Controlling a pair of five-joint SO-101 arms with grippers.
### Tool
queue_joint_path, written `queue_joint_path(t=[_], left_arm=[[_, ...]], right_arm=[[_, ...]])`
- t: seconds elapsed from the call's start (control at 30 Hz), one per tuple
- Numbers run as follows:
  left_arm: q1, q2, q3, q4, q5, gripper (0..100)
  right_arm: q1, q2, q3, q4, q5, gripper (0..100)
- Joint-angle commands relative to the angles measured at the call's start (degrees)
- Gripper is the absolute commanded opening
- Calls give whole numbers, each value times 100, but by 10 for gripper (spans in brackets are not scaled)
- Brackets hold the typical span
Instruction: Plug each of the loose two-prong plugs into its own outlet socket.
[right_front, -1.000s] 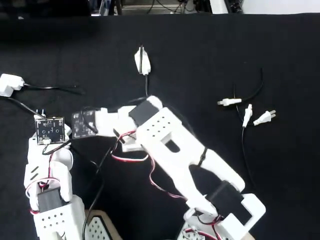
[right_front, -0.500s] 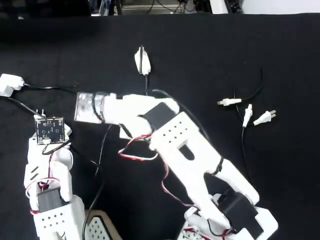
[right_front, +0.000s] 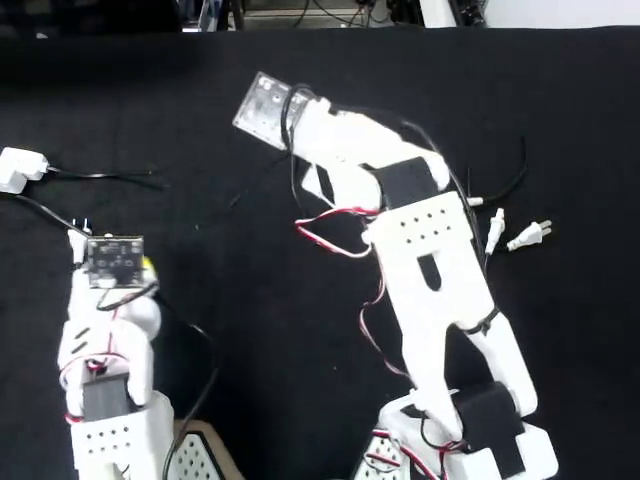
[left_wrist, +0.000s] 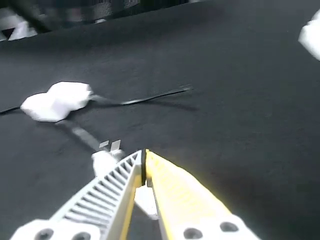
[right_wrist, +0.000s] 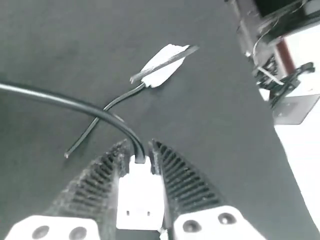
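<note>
**One socket clamped, other gripper shut**

An outlet socket (right_front: 15, 168) is seen by the table's (right_front: 560, 110) left edge. Close by, the left gripper (left_wrist: 144, 162) is pinched together beside a two-prong plug (left_wrist: 104, 161). Near the far edge a corded outlet socket is clamped by the right gripper (right_wrist: 137, 147).

Left wrist view is blurred all over. The small plug (left_wrist: 106, 159) sits half behind the closed left gripper (left_wrist: 144, 156), so can't tell if it's gripped. White blob (left_wrist: 311, 35) cut by the edge, unidentifiable.

Right gripper (right_wrist: 138, 146) clamps a corded outlet socket, its two slots in view.

High view: far plug (right_front: 474, 200) mostly behind the right arm (right_front: 430, 270). Socket (right_front: 14, 168) and both arm bases are cut by the edges.
</note>
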Motion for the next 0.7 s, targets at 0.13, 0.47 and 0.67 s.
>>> queue_joint_path(t=[0.13,0.47,0.67], left_arm=[[2879,-88,110,-202,132,32],[5103,-88,110,-2110,132,33],[5341,-79,110,-1793,132,33]], right_arm=[[-431,-224,-488,-738,-668,11],[-404,-277,-479,-897,-1565,11],[-607,-233,-312,-1266,-2338,11]])
